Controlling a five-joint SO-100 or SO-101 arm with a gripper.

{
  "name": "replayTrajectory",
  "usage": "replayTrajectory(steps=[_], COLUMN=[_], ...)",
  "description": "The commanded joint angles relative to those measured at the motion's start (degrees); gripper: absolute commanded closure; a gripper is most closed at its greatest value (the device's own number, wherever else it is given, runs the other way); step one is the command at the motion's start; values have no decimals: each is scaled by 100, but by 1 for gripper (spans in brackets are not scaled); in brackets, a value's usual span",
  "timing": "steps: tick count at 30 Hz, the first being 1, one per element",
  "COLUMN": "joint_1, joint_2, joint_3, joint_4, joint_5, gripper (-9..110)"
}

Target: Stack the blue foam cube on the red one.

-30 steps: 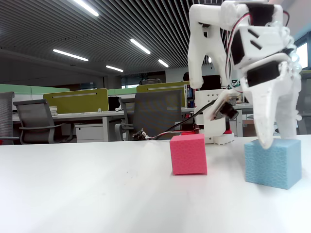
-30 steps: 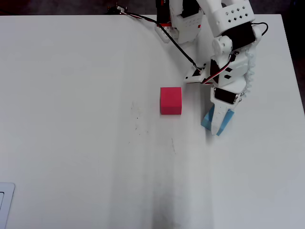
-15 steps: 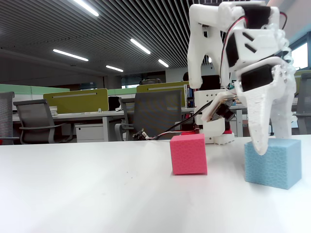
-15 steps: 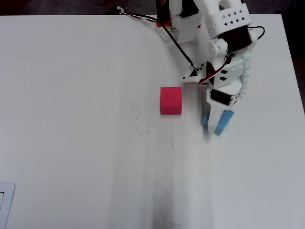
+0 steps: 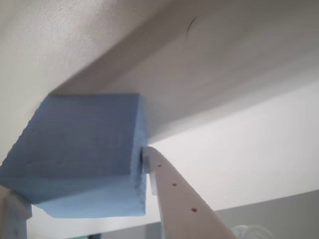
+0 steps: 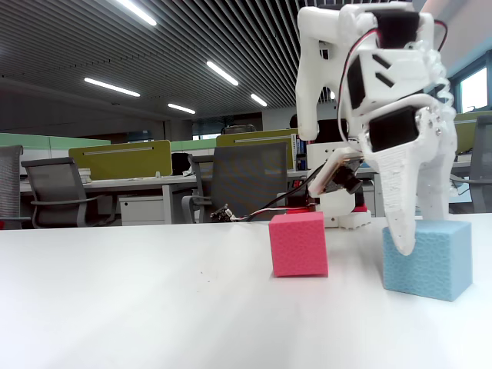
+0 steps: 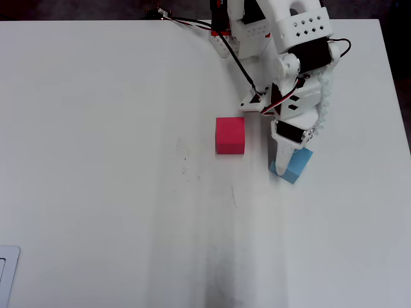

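White table — gripper jaws clamp the blue foam cube, resting beside the red one.

Arm bent over, wrist down, jaws closed on cube.

Gripper sits over the blue cube, fingers down its sides. Red cube is near on the overhead view's left, a bare strip of table between the two. Arm base and cables crowd the top edge behind both cubes. Table left, below and right of the cubes lies open.
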Motion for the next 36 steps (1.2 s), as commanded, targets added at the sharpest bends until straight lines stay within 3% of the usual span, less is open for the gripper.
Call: replayTrajectory(steps=[1, 14, 28, 33, 34, 36], joint_1=[18, -9, -62, -167, -176, -167], joint_2=[141, 334, 2153, 3445, 4052, 4271], joint_3=[-18, 0, -448, -220, -123, -114], joint_4=[9, -88, 800, 1336, 1626, 1854], joint_5=[-35, -97, -782, -2276, -3296, -3735], gripper=[76, 79, 81, 82, 82, 82])
